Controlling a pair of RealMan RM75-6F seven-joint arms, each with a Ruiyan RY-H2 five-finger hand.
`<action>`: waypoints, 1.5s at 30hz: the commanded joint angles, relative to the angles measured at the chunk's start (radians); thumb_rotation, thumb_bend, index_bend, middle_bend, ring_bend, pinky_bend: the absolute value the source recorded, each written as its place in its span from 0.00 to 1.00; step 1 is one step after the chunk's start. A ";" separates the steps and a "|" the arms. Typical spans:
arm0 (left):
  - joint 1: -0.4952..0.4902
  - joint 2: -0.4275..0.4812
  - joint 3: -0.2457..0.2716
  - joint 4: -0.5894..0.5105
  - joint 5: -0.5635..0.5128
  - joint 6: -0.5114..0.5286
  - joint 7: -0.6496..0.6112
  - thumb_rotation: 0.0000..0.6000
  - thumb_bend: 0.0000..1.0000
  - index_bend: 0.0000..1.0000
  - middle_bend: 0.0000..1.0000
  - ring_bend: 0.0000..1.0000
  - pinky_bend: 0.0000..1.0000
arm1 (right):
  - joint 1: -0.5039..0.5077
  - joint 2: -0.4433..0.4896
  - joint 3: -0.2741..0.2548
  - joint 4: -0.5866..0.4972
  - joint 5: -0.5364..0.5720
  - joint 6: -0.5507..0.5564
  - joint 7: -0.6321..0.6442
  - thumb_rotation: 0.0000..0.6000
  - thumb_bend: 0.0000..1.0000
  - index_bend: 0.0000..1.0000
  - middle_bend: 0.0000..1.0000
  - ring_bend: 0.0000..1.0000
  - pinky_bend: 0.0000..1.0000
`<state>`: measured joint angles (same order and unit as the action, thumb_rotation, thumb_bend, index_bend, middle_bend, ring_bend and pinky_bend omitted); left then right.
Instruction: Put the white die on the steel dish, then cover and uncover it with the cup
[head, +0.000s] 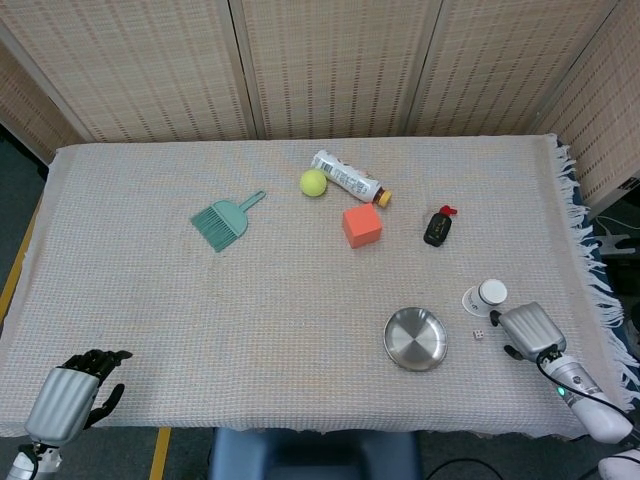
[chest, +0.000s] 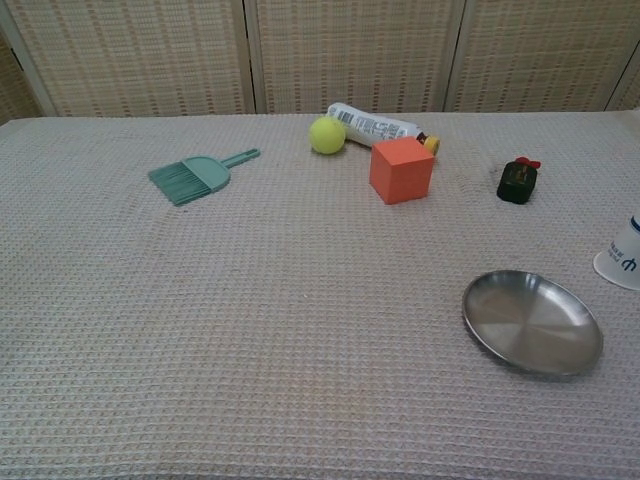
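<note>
The desk (head: 150, 300) has a woven cloth on it. The white die (head: 479, 333) lies on the cloth near the right edge of the desk, close to the front. It is not on the steel dish (head: 415, 338). The dish sits just beside it, on the side away from the right edge, and has nothing in it. The white cup (head: 486, 296) stands upside down just behind the die, near the right edge.

The right hand (head: 527, 328) is low over the desk, just beside the die, on the side nearer the right edge. Its dark fingers (head: 497, 320) point at the die and the cup. It holds nothing. I cannot tell if the fingers are spread out or curled in, because the back of the hand hides them.

The left hand (head: 68, 395) is at the front left corner of the desk, right at the edge. It holds nothing, and its dark fingers (head: 100, 357) are bent a bit but apart.

Near the back edge lie a yellow ball (head: 313, 182) and a bottle (head: 348, 178) on its side. An orange block (head: 362, 226) sits just in front of them. A small green brush (head: 225, 219) lies well apart, toward the left edge. A small black thing with a red top (head: 438, 226) lies toward the right edge.
</note>
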<state>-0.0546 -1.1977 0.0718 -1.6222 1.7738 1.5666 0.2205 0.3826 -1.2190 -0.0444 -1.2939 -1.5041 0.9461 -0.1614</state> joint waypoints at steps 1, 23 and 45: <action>0.000 0.001 0.000 -0.001 0.000 0.000 0.000 1.00 0.36 0.31 0.42 0.36 0.52 | 0.009 -0.018 -0.009 0.029 -0.019 -0.002 0.033 1.00 0.13 0.42 0.70 0.75 0.98; 0.001 0.001 -0.001 -0.002 0.000 0.003 0.000 1.00 0.36 0.31 0.42 0.36 0.52 | 0.022 -0.145 -0.058 0.254 -0.133 0.088 0.234 1.00 0.13 0.46 0.71 0.77 1.00; 0.002 0.002 -0.002 -0.002 -0.001 0.003 -0.001 1.00 0.36 0.31 0.42 0.36 0.52 | 0.023 -0.212 -0.085 0.374 -0.176 0.151 0.341 1.00 0.13 0.48 0.72 0.78 1.00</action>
<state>-0.0529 -1.1955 0.0703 -1.6246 1.7733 1.5700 0.2190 0.4062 -1.4264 -0.1269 -0.9256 -1.6758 1.0915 0.1738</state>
